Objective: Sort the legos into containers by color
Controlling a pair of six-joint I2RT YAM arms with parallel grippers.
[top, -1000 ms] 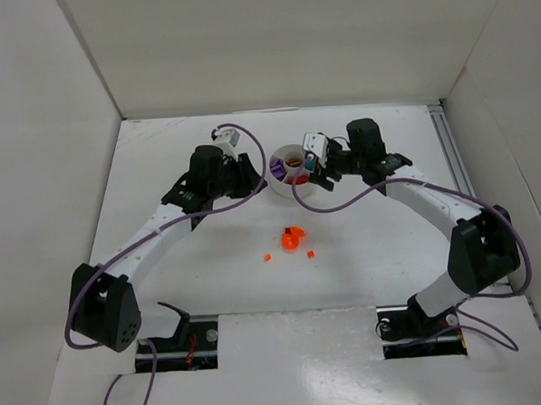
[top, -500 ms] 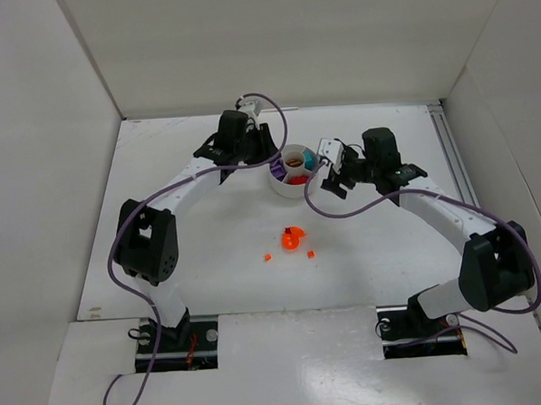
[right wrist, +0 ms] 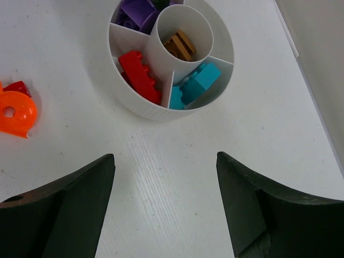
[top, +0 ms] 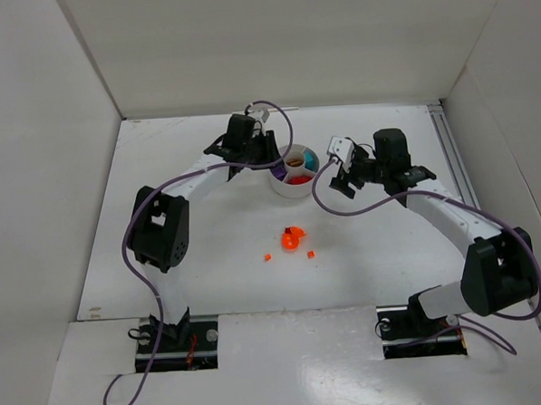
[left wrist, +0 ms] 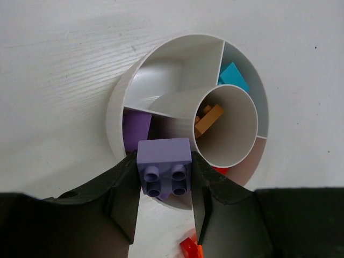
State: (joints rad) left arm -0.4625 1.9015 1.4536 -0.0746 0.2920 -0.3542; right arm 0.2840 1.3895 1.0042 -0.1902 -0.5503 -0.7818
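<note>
Nearest the arm bases, a rounded orange piece (top: 292,240) lies on the white table (top: 192,261). A small dark red piece (right wrist: 16,87) sits right beside it, and two tiny orange bits (top: 267,256) lie close by. Farther back sits the round white dish (top: 291,190). Its left section holds purple pieces (right wrist: 137,11), the near one a red brick (right wrist: 140,75), the right one teal pieces (right wrist: 196,83), and the central well a brown piece (right wrist: 180,44).

The right gripper (right wrist: 165,161) hangs just right of the dish, jaws spread wide with nothing between them. The left gripper (left wrist: 164,177) is at the dish's left rim, its fingers clamped on a lilac brick (left wrist: 164,161). The brick is square, with four studs turned toward the wrist camera, and it is poised at the rim by the purple section.

Plain white walls (top: 271,48) close in the table on the left, right and far sides.
</note>
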